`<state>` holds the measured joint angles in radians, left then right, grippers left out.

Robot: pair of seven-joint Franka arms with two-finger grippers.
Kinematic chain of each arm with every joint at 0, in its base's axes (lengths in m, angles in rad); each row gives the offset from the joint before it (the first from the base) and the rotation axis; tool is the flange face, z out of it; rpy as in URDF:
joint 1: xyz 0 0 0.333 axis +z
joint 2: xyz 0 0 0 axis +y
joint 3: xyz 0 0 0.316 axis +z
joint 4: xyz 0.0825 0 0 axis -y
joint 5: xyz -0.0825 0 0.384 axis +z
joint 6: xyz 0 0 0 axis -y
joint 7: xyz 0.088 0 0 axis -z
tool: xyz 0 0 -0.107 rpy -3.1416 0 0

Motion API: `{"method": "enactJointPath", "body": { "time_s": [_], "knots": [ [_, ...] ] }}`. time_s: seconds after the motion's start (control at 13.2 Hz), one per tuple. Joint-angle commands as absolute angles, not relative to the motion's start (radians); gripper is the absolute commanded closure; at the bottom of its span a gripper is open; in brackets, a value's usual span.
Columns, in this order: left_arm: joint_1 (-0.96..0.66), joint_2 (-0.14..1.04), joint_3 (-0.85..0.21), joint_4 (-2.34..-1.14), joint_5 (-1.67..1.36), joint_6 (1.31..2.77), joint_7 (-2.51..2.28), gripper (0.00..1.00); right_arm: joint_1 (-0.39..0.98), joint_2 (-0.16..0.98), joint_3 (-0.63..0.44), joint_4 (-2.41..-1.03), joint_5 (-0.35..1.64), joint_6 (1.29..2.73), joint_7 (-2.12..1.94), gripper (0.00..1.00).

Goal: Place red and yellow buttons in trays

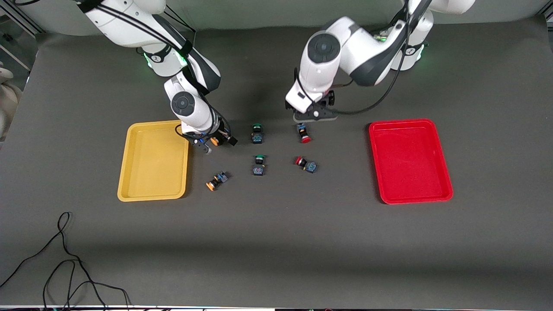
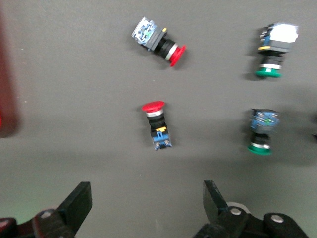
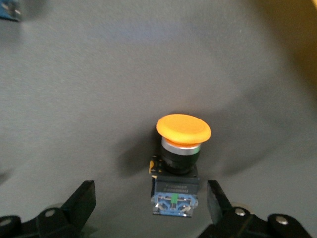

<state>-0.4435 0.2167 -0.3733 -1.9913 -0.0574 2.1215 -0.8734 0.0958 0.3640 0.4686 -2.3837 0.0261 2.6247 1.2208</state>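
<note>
My right gripper (image 1: 219,144) (image 3: 150,206) is low beside the yellow tray (image 1: 153,160), open. An orange-capped button (image 1: 214,141) (image 3: 181,158) lies with its blue body between the fingers, which stand apart from it. A second orange button (image 1: 216,180) lies nearer the camera. My left gripper (image 1: 314,115) (image 2: 146,206) hangs open and empty over the mat next to a red-capped button (image 1: 303,132) (image 2: 157,124). The other red button (image 1: 306,164) (image 2: 161,42) lies nearer the camera. The red tray (image 1: 410,160) sits toward the left arm's end.
Two green-capped buttons (image 1: 257,133) (image 1: 259,165) lie in the middle, between the orange pair and the red pair. A black cable (image 1: 65,259) curls on the mat near the front camera, toward the right arm's end.
</note>
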Motion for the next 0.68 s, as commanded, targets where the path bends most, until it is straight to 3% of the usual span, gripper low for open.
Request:
{"method": "enactJointPath", "body": {
  "time_s": [0.0,0.15,0.23,0.38,0.46,0.61],
  "knots": [
    [-0.457,0.320,-0.361,-1.990,-0.002,2.202,-0.931,0.00,0.094,0.371,0.477,-2.399,0.011,2.640,1.256,0.00],
    [-0.457,0.397,-0.354,-1.991,0.011,2.285,-0.980,0.00,0.094,0.371,0.477,-2.410,0.011,2.637,1.256,0.02],
    [-0.456,0.429,-0.353,-1.991,0.035,2.310,-1.003,0.00,0.094,0.371,0.477,-2.410,0.011,2.637,1.256,0.15],
    [-0.459,0.494,-0.344,-1.991,0.078,2.362,-1.061,0.00,0.094,0.371,0.477,-2.410,0.011,2.632,1.255,0.61],
    [-0.460,0.521,-0.341,-1.990,0.106,2.382,-1.106,0.00,0.092,0.371,0.477,-2.408,0.011,2.626,1.255,0.76],
    [-0.463,0.545,-0.342,-1.990,0.129,2.396,-1.170,0.00,0.092,0.368,0.474,-2.405,0.011,2.626,1.252,0.90]
  ]
}}
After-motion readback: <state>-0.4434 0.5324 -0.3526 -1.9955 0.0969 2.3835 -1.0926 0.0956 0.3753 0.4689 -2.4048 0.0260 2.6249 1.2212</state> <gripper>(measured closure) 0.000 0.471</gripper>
